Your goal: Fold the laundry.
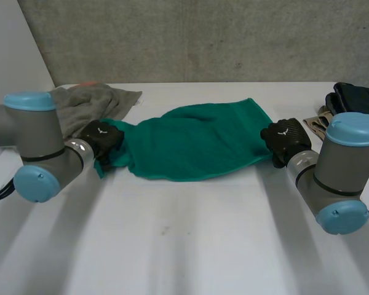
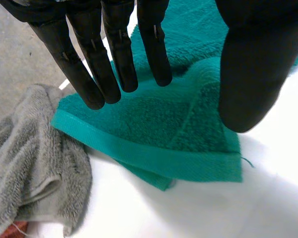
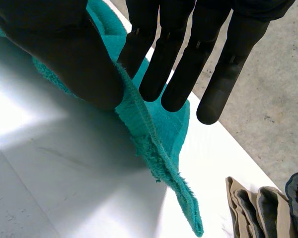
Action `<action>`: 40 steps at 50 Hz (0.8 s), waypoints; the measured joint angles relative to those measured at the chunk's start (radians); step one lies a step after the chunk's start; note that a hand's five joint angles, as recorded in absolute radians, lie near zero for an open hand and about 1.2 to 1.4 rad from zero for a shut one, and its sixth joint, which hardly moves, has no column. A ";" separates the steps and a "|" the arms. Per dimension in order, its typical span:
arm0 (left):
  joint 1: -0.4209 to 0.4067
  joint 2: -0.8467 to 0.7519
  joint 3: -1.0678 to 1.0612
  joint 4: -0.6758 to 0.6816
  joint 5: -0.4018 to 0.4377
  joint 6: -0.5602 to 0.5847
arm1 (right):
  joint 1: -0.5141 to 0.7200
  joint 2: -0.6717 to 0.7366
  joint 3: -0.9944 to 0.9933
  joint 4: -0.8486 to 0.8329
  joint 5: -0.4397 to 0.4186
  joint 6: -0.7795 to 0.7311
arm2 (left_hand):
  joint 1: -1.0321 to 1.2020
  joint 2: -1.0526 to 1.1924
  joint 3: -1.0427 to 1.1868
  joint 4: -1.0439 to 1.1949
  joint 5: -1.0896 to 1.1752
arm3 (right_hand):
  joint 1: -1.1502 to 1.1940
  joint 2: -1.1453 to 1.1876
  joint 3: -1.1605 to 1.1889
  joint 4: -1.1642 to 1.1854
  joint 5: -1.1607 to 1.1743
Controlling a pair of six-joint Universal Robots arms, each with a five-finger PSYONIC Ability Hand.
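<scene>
A green towel [image 1: 197, 141] lies folded across the middle of the white table [image 1: 184, 239]. My left hand [image 1: 101, 138] hovers at the towel's left end. In its wrist view the left hand [image 2: 114, 49] is open, its fingers straight and its thumb apart above the folded corner of the towel [image 2: 154, 129], which rests on the table. My right hand [image 1: 286, 140] is at the towel's right edge. There the right hand [image 3: 179, 59] pinches the towel's hem [image 3: 154, 144] between thumb and fingers, and the edge is lifted off the table.
A crumpled grey towel [image 1: 92, 101] lies behind my left hand, touching the green one [image 2: 30, 163]. At the far right sit dark clothes [image 1: 360, 98] and a beige folded item [image 1: 317, 126], also beside the right hand [image 3: 253, 208]. A concrete wall stands behind.
</scene>
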State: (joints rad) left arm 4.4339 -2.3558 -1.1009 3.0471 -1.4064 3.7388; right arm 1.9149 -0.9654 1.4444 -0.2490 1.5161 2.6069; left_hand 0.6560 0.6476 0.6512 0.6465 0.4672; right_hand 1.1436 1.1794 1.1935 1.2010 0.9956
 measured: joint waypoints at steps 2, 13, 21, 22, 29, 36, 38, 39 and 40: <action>-0.003 -0.011 0.009 0.016 -0.006 0.002 | -0.001 0.001 0.001 0.000 0.001 -0.001 | 0.000 0.000 0.000 0.000 0.000 | 0.000 0.000 0.000 0.000 0.000; -0.026 -0.088 0.082 0.033 -0.041 0.037 | -0.015 0.003 -0.003 0.001 0.005 -0.009 | 0.000 0.000 0.000 0.000 -0.003 | 0.000 0.000 0.000 0.000 0.000; -0.044 -0.116 0.133 0.012 -0.058 0.094 | -0.020 -0.015 -0.007 0.014 0.013 -0.019 | 0.505 0.530 0.515 0.528 0.511 | 0.000 0.000 0.000 0.000 0.000; -0.045 -0.109 0.135 0.004 -0.064 0.098 | -0.021 -0.025 -0.008 0.023 0.015 -0.024 | 0.505 0.545 0.534 0.547 0.514 | 0.000 0.000 0.000 0.000 0.000; -0.027 0.046 0.075 -0.100 -0.109 0.101 | -0.053 -0.131 -0.011 0.170 0.012 -0.137 | 0.505 0.547 0.535 0.547 0.514 | 0.000 0.000 0.000 0.000 0.000; 0.024 0.320 -0.147 -0.413 -0.092 0.196 | -0.142 -0.276 0.051 0.568 -0.047 -0.487 | 0.505 0.547 0.535 0.547 0.514 | 0.000 0.000 0.000 0.000 0.000; 0.037 0.377 -0.222 -0.525 -0.067 0.255 | -0.173 -0.307 0.086 0.693 -0.071 -0.604 | 0.505 0.547 0.535 0.547 0.514 | 0.000 0.000 0.000 0.000 0.000; 0.042 0.395 -0.252 -0.566 -0.053 0.282 | -0.182 -0.314 0.099 0.728 -0.082 -0.639 | 0.505 0.547 0.535 0.547 0.514 | 0.000 0.000 0.000 0.000 0.000; 0.048 0.412 -0.285 -0.608 -0.036 0.313 | -0.193 -0.323 0.115 0.764 -0.095 -0.676 | 0.505 0.547 0.535 0.547 0.514 | 0.000 0.000 0.000 0.000 0.000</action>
State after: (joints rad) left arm 4.4816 -1.9441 -1.3859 2.4391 -1.4421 4.0521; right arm 1.7219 -1.2880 1.5595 0.5150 1.4208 1.9305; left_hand 1.1611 1.1946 1.1863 1.1940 0.9809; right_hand 1.1436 1.1794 1.1935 1.2010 0.9956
